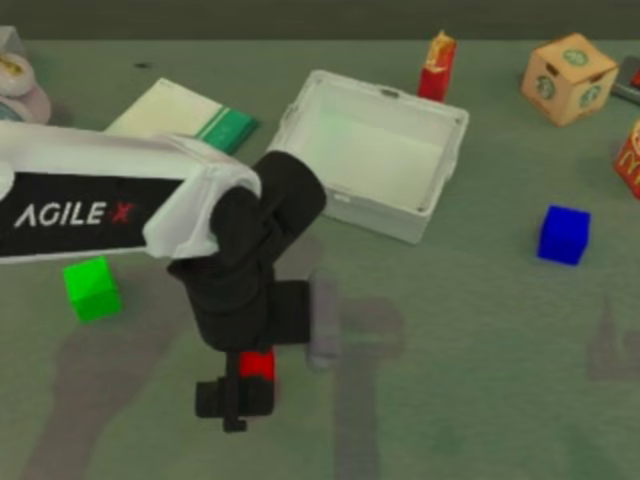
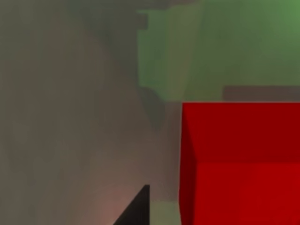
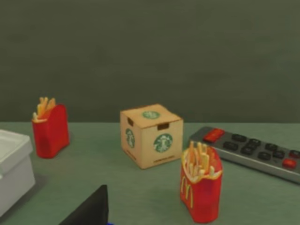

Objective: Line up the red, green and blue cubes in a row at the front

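The red cube (image 1: 257,365) sits at the front middle of the table, mostly hidden under my left gripper (image 1: 240,392). It fills the near part of the left wrist view, where a strip of table separates the red cube (image 2: 239,164) from the one dark finger (image 2: 138,211) that shows, so the gripper is open. The green cube (image 1: 93,288) rests at the left beside my left arm. The blue cube (image 1: 563,234) stands alone at the right. My right arm is outside the top view; one of its fingers (image 3: 91,208) shows, set wide apart.
A white open box (image 1: 375,155) stands behind the middle, with a pale pad and green card (image 1: 190,118) to its left. A fries carton (image 1: 437,66), a tan logo cube (image 1: 568,78) and a remote (image 3: 253,152) lie at the back right. A second fries carton (image 3: 200,187) stands near.
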Action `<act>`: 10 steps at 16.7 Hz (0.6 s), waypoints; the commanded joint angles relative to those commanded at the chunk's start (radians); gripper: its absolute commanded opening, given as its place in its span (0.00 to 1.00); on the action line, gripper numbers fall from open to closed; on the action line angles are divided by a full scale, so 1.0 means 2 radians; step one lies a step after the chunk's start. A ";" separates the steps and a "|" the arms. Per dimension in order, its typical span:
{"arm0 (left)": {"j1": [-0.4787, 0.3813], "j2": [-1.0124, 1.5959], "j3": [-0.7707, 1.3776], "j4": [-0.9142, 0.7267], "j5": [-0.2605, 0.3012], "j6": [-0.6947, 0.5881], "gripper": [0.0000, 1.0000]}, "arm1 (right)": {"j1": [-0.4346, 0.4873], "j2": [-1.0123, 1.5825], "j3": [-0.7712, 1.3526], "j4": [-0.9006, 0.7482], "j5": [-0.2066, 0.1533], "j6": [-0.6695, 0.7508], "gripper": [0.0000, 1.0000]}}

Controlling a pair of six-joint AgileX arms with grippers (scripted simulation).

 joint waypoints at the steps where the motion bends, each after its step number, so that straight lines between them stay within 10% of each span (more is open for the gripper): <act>1: 0.000 0.000 0.000 0.000 0.000 0.000 1.00 | 0.000 0.000 0.000 0.000 0.000 0.000 1.00; 10: 0.001 -0.001 0.002 -0.002 0.000 0.000 1.00 | 0.000 0.000 0.000 0.000 0.000 0.000 1.00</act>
